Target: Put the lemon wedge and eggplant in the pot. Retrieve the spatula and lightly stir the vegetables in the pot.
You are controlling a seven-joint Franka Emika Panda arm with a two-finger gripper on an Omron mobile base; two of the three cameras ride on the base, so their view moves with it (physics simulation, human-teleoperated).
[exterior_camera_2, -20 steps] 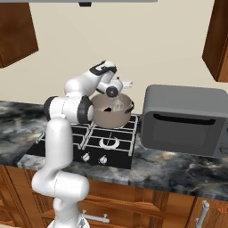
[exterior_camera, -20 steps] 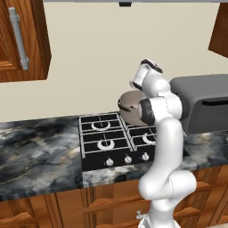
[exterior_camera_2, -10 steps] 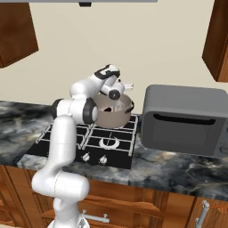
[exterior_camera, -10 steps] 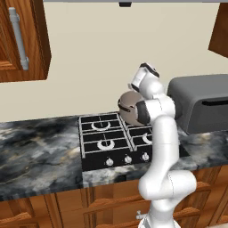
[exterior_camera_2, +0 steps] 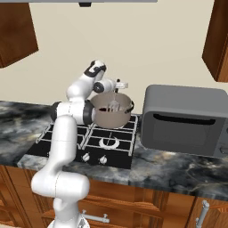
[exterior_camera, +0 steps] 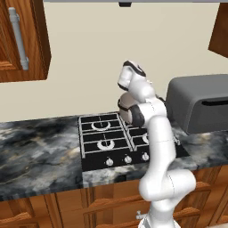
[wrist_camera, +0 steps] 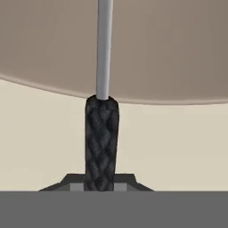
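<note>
The taupe-grey pot [exterior_camera_2: 110,116] stands on the back right burner of the stove; in the left base view the pot [exterior_camera: 125,106] is half hidden behind my arm. My gripper [exterior_camera_2: 116,85] hovers just above the pot's rim, shut on the dark handle of the spatula [exterior_camera_2: 115,101], which hangs down with its pale head inside the pot. In the hand view the spatula [wrist_camera: 102,138] runs from my gripper [wrist_camera: 101,183] straight toward the pot's pale inner wall [wrist_camera: 178,44]. The lemon wedge is hidden from all views, but a dark bit of the eggplant shows inside the pot.
A black four-burner cooktop [exterior_camera_2: 67,141] sits in the marble counter [exterior_camera: 35,156]. A large grey microwave [exterior_camera_2: 185,120] stands close to the right of the pot. Wooden cabinets [exterior_camera: 22,35] hang above at both sides.
The hand has shifted slightly over the pot and the arm's elbow has swung a little, carrying the spatula with it inside the pot. The grip has stayed shut.
</note>
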